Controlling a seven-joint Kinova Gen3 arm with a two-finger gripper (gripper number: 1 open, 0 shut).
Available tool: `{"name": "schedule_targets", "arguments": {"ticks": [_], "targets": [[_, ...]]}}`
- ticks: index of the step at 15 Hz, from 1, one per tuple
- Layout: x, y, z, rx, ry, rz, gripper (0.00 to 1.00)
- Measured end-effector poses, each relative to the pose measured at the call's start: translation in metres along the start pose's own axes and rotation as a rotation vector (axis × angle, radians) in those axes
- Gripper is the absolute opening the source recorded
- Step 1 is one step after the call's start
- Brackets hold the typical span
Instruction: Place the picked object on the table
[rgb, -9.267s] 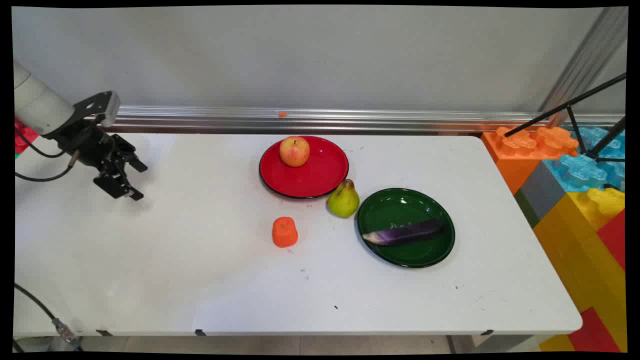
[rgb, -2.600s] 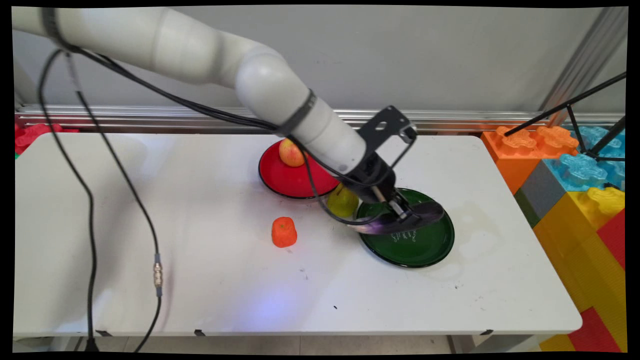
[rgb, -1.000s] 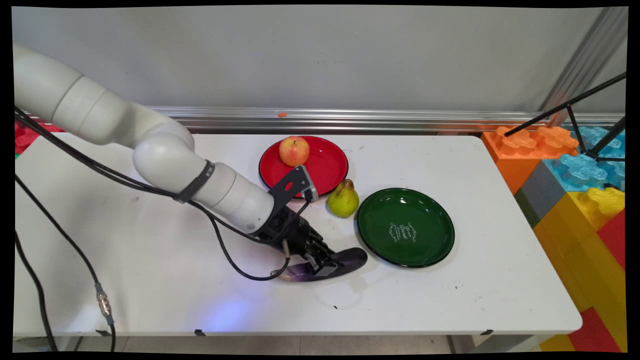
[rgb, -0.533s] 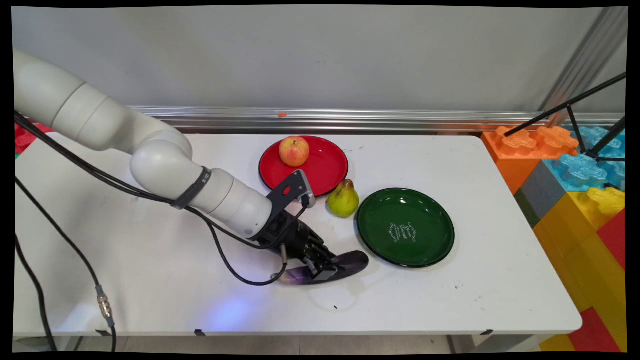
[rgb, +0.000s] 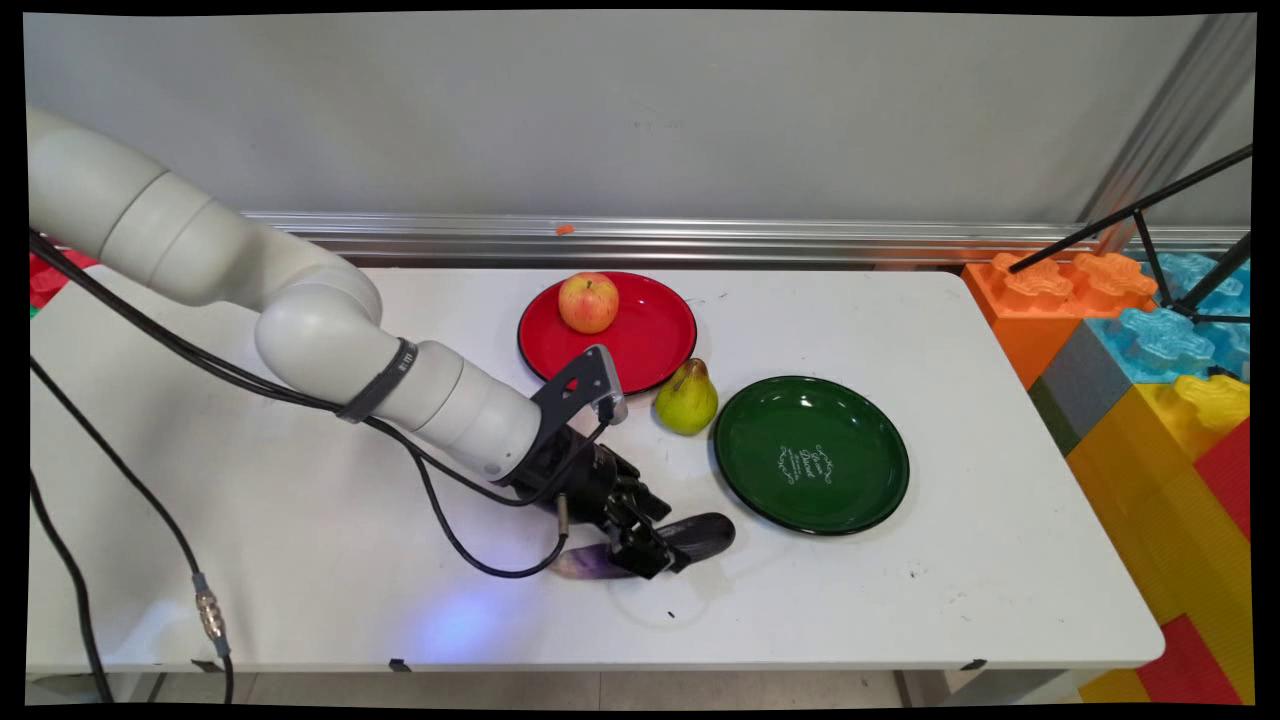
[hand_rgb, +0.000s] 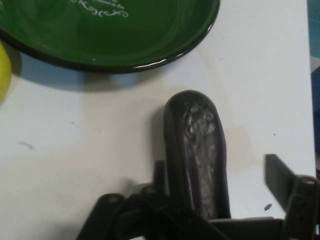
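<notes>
Black two-finger claw, low in the centre of the main view, sits down at table level w/ its jaws apart, one on each side of a dark purple eggplant-shaped toy. It is not gripping: in the hand view one finger stands clear of the eggplant's side w/ bare table between, while the other lies just beside the opposite flank; can't tell if that one touches. The eggplant lies flat on the white table, pale end twd the left of the frame, dark rounded end twd the right.

Just right of & above the eggplant in the main view is a round glossy green plate w/ white lettering, near but apart from it, nothing on it. In the hand view its rim runs across the top.

Left of the green plate stands a yellow-green pear, upright. Behind the pear is a round red plate carrying a red-yellow apple. Big coloured toy blocks stack at the frame's right edge.
</notes>
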Motion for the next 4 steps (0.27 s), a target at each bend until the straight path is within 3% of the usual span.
{"name": "schedule_targets", "arguments": {"ticks": [4], "targets": [[0.0034, 0.0011, -0.0034, -0.009, 0.000, 0.010, 1.00]]}}
